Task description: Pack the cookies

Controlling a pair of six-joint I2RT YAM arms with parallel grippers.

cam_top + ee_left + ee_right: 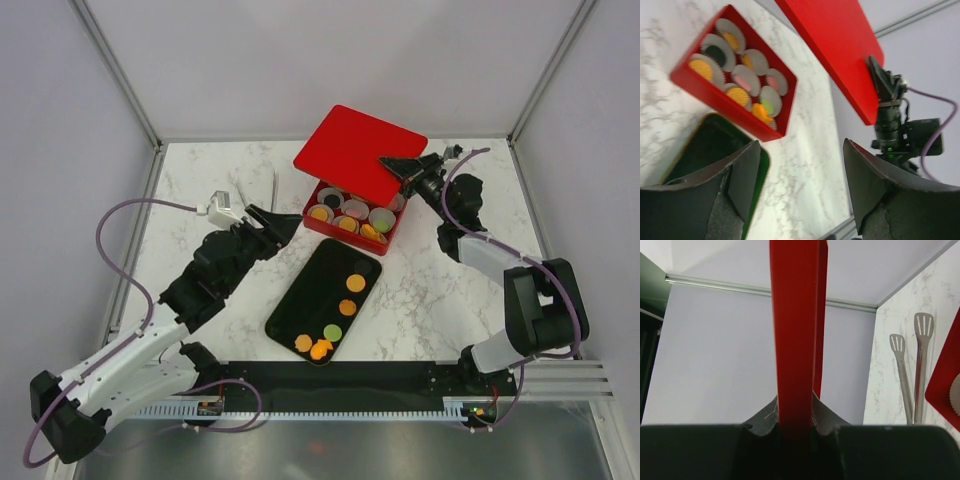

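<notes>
A red box (312,227) holds grey paper cups with cookies (347,223) in them; it also shows in the left wrist view (715,95). Several loose cookies (355,283) lie on a black tray (300,300). My right gripper (404,168) is shut on the edge of the red lid (355,150) and holds it tilted above the box's far side; the lid (796,330) runs up between its fingers. My left gripper (278,224) is open and empty, left of the box, above the tray's far corner (705,145).
Metal tongs (245,190) lie on the marble table at the back left, also in the right wrist view (912,370). Grey enclosure walls stand around the table. A black rail runs along the near edge.
</notes>
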